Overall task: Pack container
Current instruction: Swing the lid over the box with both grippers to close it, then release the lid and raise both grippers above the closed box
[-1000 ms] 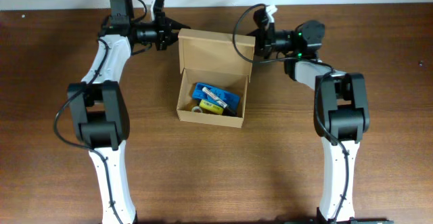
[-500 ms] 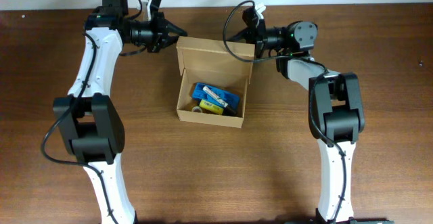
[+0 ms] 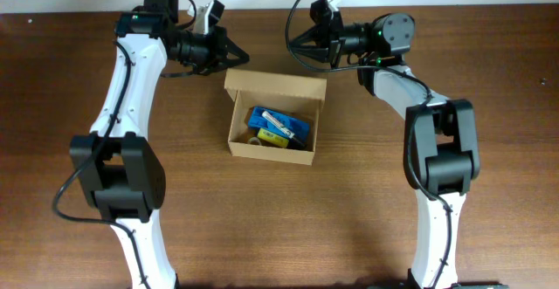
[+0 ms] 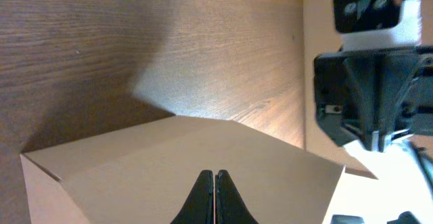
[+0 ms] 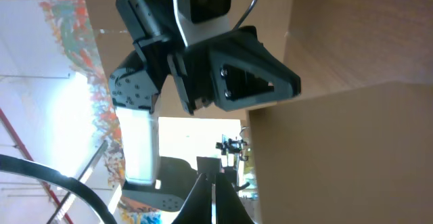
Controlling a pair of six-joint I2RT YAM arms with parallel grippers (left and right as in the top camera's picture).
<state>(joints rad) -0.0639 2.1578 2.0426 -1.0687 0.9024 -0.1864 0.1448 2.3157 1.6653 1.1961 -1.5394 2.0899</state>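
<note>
Container (image 3: pixel 266 150): tan cardboard box, plain, set just above the middle of the overhead frame on the brown wooden table (image 3: pixel 367 210). Its hinged lid (image 3: pixel 275 85) sits at the upper edge and leans partly over the opening. In the uncovered part you can see a blue item (image 3: pixel 284 123) with a yellow item (image 3: pixel 272 137) just below it, both too small to identify. Left gripper (image 3: pixel 236 58): up and left of the lid's upper left corner and near it. Your left wrist view shows its fingers (image 4: pixel 205 195) closed tip to tip, with bare cardboard filling the lower frame behind them. You cannot tell whether the tips touch the lid. Right gripper (image 3: pixel 299 48): up and right of the lid, pointing toward frame left. In the right wrist view its fingers (image 5: pixel 202 200) are likewise pressed together, with cardboard along the right side of that frame. Both arms rise from the lower edge of the overhead frame, one on each side of the box.
</note>
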